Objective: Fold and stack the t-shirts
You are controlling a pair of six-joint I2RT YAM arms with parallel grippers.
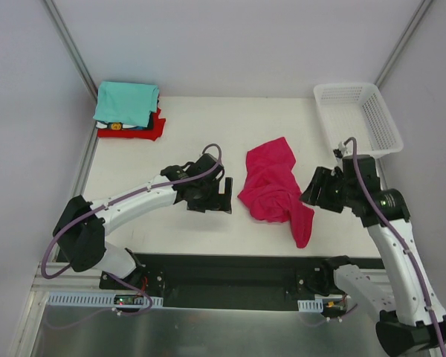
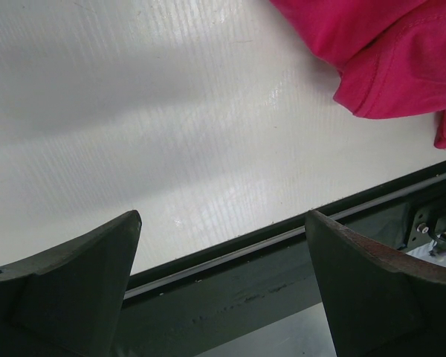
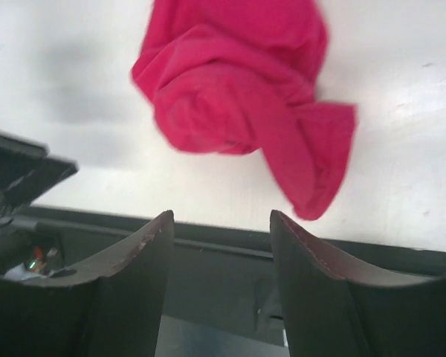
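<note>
A crumpled magenta-pink t-shirt (image 1: 273,187) lies in a heap at the table's middle, one end trailing toward the near edge; it also shows in the left wrist view (image 2: 386,52) and the right wrist view (image 3: 238,89). Folded t-shirts are stacked at the far left: a teal one (image 1: 126,102) on top of a dark one and a red one (image 1: 153,128). My left gripper (image 1: 224,195) hovers open just left of the pink shirt, nothing between its fingers (image 2: 223,223). My right gripper (image 1: 312,192) hangs open just right of the shirt, empty (image 3: 221,219).
A white mesh basket (image 1: 372,119) stands at the far right corner. The table's dark front rail (image 1: 223,271) runs along the near edge, under both grippers' views. Walls and frame posts enclose the table on three sides.
</note>
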